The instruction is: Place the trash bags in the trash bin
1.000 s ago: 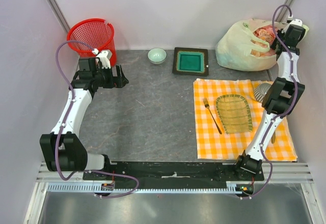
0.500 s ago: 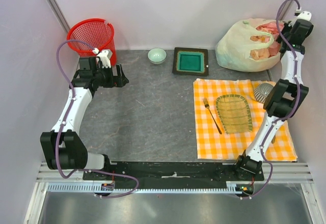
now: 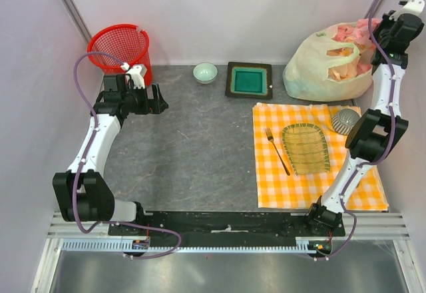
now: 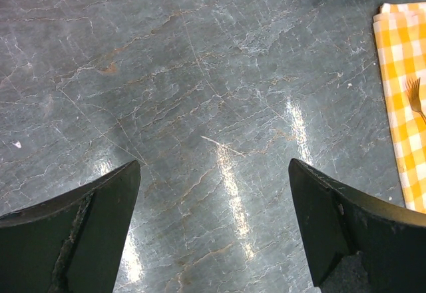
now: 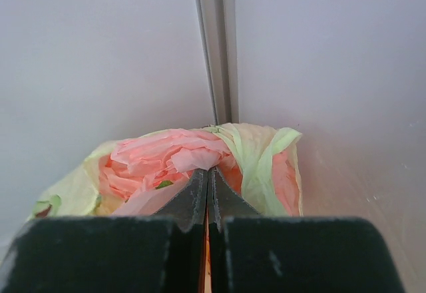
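The right tool (image 5: 206, 172) is raised at the far right corner of the table (image 3: 200, 146), its fingers pressed together and clamped on a fold of the pink bags (image 5: 160, 160). The pink bags sit bunched in the mouth of a pale green bag (image 5: 266, 166), well apart from the red bin (image 3: 143, 53) in the far left corner. The left tool (image 4: 213, 166) hovers over the table near the bin, fingers spread wide, holding nothing.

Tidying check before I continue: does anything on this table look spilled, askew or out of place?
Pink trash bags bulge out of the yellow-green bag in the far right corner, pinched by the right pincer; nothing looks spilled.
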